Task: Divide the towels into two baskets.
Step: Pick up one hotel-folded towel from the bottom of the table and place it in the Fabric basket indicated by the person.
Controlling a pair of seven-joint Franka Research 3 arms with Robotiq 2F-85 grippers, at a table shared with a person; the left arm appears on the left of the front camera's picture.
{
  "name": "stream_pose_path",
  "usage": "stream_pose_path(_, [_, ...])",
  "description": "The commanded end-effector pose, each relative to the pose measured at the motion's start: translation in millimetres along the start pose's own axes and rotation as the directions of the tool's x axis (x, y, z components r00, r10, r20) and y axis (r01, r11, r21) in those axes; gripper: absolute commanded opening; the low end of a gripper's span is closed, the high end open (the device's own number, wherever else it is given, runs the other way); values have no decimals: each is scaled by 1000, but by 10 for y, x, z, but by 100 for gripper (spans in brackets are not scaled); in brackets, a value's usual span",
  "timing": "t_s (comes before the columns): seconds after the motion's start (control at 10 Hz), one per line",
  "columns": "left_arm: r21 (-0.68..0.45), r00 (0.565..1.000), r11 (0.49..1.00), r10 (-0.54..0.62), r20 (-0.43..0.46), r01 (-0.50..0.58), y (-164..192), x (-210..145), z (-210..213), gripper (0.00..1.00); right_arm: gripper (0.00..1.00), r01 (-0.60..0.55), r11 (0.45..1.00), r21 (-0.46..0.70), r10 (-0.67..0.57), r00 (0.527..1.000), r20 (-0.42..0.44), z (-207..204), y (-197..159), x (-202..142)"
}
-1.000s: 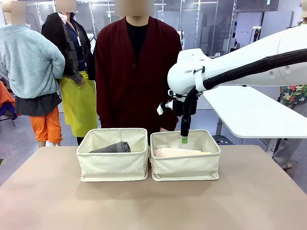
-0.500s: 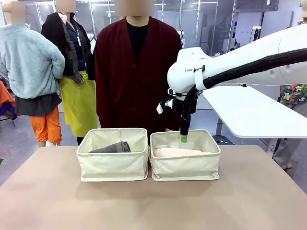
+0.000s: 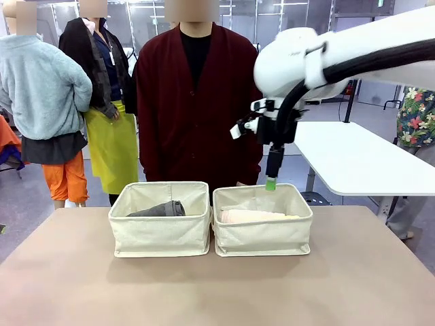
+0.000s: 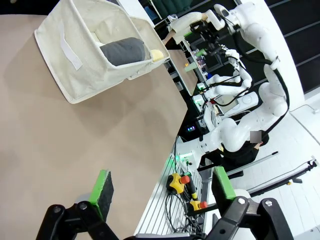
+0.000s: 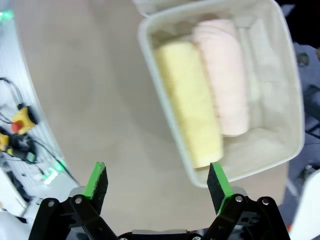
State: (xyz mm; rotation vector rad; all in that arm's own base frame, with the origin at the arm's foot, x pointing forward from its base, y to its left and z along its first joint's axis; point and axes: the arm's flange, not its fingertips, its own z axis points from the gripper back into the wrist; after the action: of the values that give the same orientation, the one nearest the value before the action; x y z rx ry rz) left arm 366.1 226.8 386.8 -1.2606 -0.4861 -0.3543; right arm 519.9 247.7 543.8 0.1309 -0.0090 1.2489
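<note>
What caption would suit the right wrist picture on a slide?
Open right gripper, empty, above a cream basket holding a pale yellow towel beside a pale pink towel.

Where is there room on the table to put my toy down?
The wide bare stretch of the table in front of both baskets is free, as are the strips left of the left basket and right of the right basket. It is crowded inside: the right basket holds the yellow towel and pink towel side by side.
</note>
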Motion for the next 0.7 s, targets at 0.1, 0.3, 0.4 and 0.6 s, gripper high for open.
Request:
stream_pose_path(0.1, [-1, 1000, 1000, 0, -5, -1, -24, -27, 18, 100, 100, 118, 987, 108, -137, 973, 187, -103, 272, -913])
stream_pose_path(0.3, [-1, 1000, 1000, 0, -5, -1, -24, -27, 18, 100, 100, 233, 956, 179, -281, 904, 323, -147, 308, -1610])
stream_pose_path(0.4, [-1, 1000, 1000, 0, -5, -1, -24, -27, 18, 100, 100, 268, 934, 235, -344, 849, 401, -160, 325, -1987])
stream_pose_path(0.6, [-1, 1000, 1000, 0, -5, -1, -24, -27, 18, 100, 100, 295, 879, 375, -465, 707, 534, -225, 265, -2739])
